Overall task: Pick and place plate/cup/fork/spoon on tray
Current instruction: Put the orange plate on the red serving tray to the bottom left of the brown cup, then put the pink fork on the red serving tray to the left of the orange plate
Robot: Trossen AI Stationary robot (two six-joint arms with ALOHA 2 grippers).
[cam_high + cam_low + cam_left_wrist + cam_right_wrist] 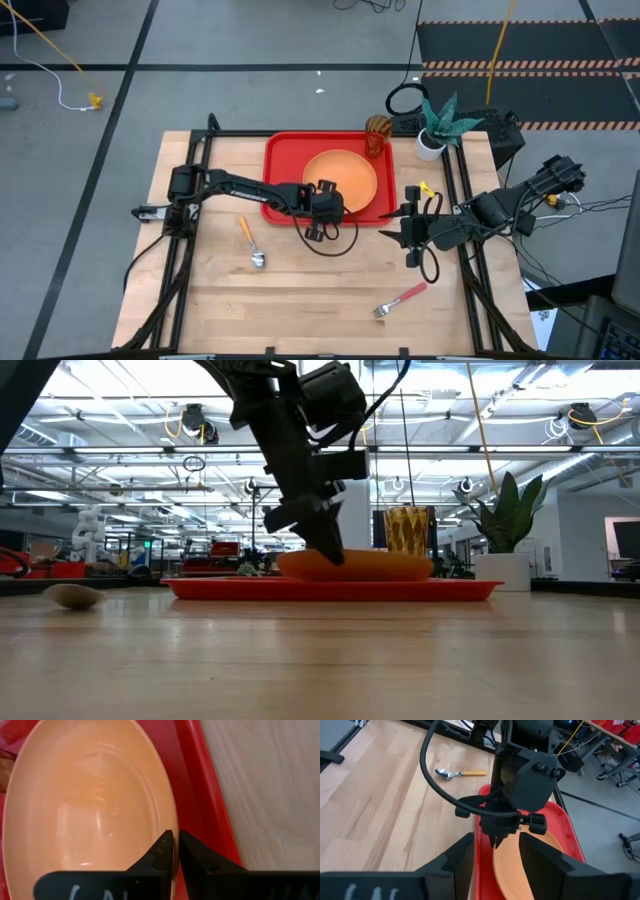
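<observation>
The orange plate (340,175) lies in the red tray (280,150) at the table's far middle. The amber cup (376,133) stands upright in the tray's far right corner. My left gripper (330,210) points down at the plate's near edge and is shut on it. My right gripper (405,232) is open and empty just right of the tray, pointing at the plate (510,865). The spoon (250,242) lies on the table wood to the left of the middle. The fork (400,298) lies near the front right. My left gripper pinches the plate's near rim (172,832) between its two fingers, one finger (160,852) inside the plate and one (195,855) outside it. The fingers come from above, pointing down. The plate sits within the tray (200,795); the low view shows it low over the tray floor (300,590).
A white pot with a green plant (435,132) stands at the far right corner, just beyond the tray. Black cables loop beside both grippers. Bare wood lies in front of the tray between spoon and fork.
</observation>
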